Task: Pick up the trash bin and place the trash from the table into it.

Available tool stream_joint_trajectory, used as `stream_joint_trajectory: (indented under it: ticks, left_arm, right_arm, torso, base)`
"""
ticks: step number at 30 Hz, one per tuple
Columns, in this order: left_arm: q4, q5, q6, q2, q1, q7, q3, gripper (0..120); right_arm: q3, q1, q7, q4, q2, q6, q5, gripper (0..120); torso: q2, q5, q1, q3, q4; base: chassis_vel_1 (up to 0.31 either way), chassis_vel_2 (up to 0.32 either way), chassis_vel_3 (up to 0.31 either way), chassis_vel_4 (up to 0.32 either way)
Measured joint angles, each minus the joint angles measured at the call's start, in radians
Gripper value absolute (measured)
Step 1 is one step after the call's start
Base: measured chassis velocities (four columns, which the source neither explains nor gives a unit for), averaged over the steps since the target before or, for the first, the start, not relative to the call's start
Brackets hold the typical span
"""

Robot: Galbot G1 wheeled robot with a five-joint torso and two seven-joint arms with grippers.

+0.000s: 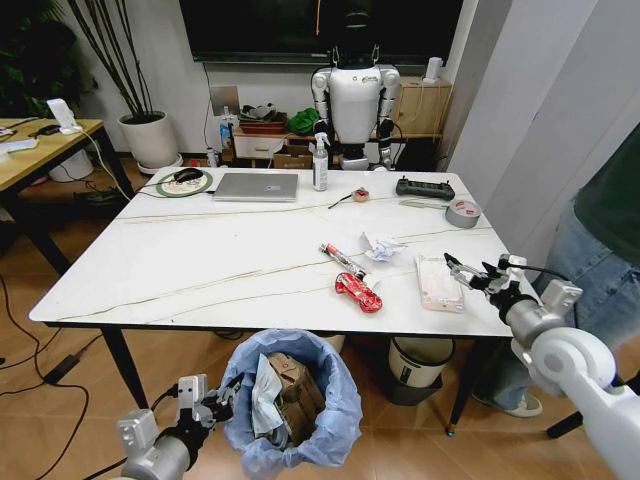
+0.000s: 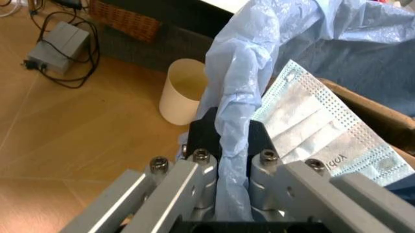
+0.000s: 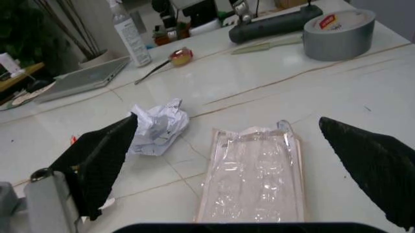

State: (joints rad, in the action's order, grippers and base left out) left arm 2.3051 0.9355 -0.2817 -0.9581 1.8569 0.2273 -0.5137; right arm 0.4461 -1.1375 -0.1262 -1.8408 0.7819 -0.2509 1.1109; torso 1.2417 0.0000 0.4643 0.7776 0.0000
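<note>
My left gripper (image 2: 233, 160) pinches the trash bin (image 1: 290, 400) bag. My right gripper (image 3: 259, 160) is wide open over one clear wrapper (image 3: 254, 177). I can read no words.

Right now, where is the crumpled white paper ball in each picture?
Head view: the crumpled paper lies on the table, right of the middle.
Left wrist view: this camera faces the trash bin bag instead.
Right wrist view: the paper lies beside the clear packet.
Shared landmark: the grey tape roll.
</note>
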Motion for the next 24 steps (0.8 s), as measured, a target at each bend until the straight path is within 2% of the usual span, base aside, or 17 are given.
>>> stream_joint_trajectory:
  ticks: [7,16,24]
  left_arm:
    - [0.000,0.009,-0.001,-0.001,-0.001,0.002,0.003,2]
    - [-0.001,0.018,-0.002,-0.002,-0.004,0.004,-0.008,2]
    - [-0.005,0.020,-0.002,-0.005,-0.006,0.004,-0.013,2]
  right_arm:
    - [-0.060,0.078,0.075,0.080,-0.024,-0.026,0.019,100]
    - [-0.193,0.195,0.168,0.245,-0.020,-0.014,0.000,100]
    - [-0.229,0.220,0.187,0.306,-0.011,-0.002,-0.035,100]
  torso:
    - [0.000,0.0000,0.000,0.000,-0.0001]
    - [0.000,0.0000,0.000,0.000,0.0001]
    - [0.000,0.0000,0.000,0.000,0.0000]
  base:
    - [0.000,0.000,0.000,0.000]
    - [0.000,0.000,0.000,0.000]
    - [0.000,0.000,0.000,0.000]
